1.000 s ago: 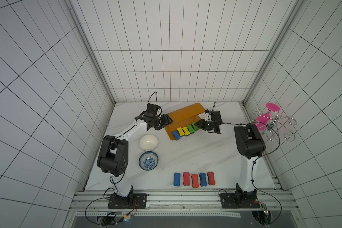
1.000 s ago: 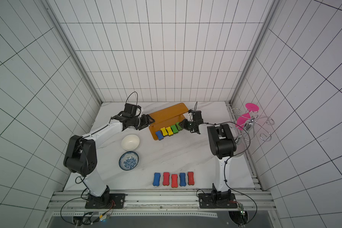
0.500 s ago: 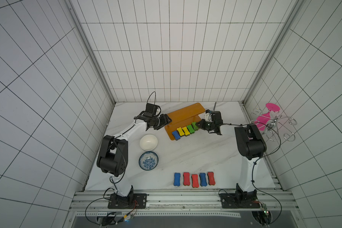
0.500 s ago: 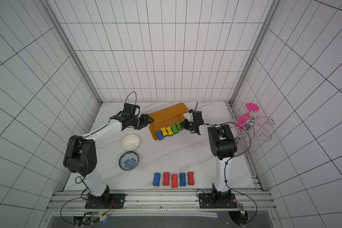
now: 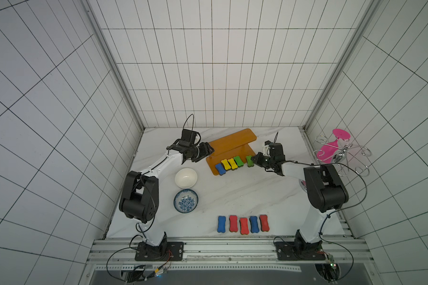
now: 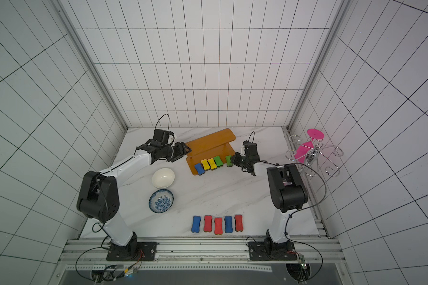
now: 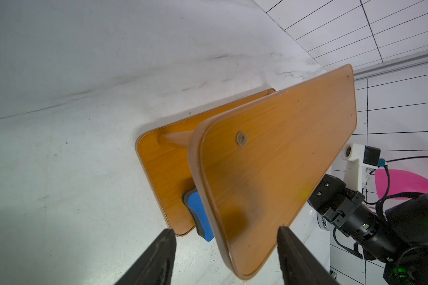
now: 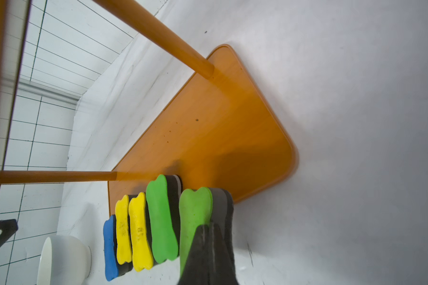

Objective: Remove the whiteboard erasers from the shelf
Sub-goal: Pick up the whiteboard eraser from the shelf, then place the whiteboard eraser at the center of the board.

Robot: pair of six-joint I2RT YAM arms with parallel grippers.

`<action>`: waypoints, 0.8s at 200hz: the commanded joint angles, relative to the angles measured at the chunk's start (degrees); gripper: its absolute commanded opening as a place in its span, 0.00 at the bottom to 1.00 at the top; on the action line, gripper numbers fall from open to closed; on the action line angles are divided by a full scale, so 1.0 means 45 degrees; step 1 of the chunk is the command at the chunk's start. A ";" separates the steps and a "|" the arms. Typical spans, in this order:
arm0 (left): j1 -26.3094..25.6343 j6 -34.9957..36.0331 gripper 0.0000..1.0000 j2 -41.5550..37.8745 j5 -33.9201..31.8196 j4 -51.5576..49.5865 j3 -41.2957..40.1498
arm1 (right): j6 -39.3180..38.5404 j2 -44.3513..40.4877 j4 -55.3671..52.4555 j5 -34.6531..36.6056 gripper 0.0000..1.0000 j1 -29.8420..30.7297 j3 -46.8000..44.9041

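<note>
Four bone-shaped foam erasers point(image 5: 232, 164), blue, yellow and green with dark undersides, line the front of the orange shelf's point(image 5: 232, 142) lower board. My right hand point(image 8: 209, 229) is pinched shut against a fifth, green eraser point(image 8: 195, 212), away from the row. My left hand point(image 7: 225, 229) gapes wide at the shelf's corner. Five more erasers point(image 5: 243, 225) lie on the white marble desk point(image 5: 232, 195), with white tiled walls around.

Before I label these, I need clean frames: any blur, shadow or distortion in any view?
Both top views: even light, sharp, wall tile lines splayed. Left wrist: dark shadow on the shelf top board. Right wrist: right gripper soft, close to the lens; erasers sharp.
</note>
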 commanded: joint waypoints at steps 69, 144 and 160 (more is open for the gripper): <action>-0.0203 -0.0069 0.68 -0.1823 -0.0233 0.0523 -0.1826 | 0.1129 -0.6572 -0.1937 0.2174 0.00 0.1700 -0.5474; -0.0243 -0.0159 0.68 -0.1996 -0.0283 0.0797 -0.2196 | 0.2037 -1.0763 -0.3773 0.3527 0.00 0.3022 -0.8296; -0.0241 -0.0125 0.68 -0.1996 -0.0282 0.0798 -0.2152 | 0.1944 -1.1060 -0.3764 0.3376 0.00 0.3056 -0.8653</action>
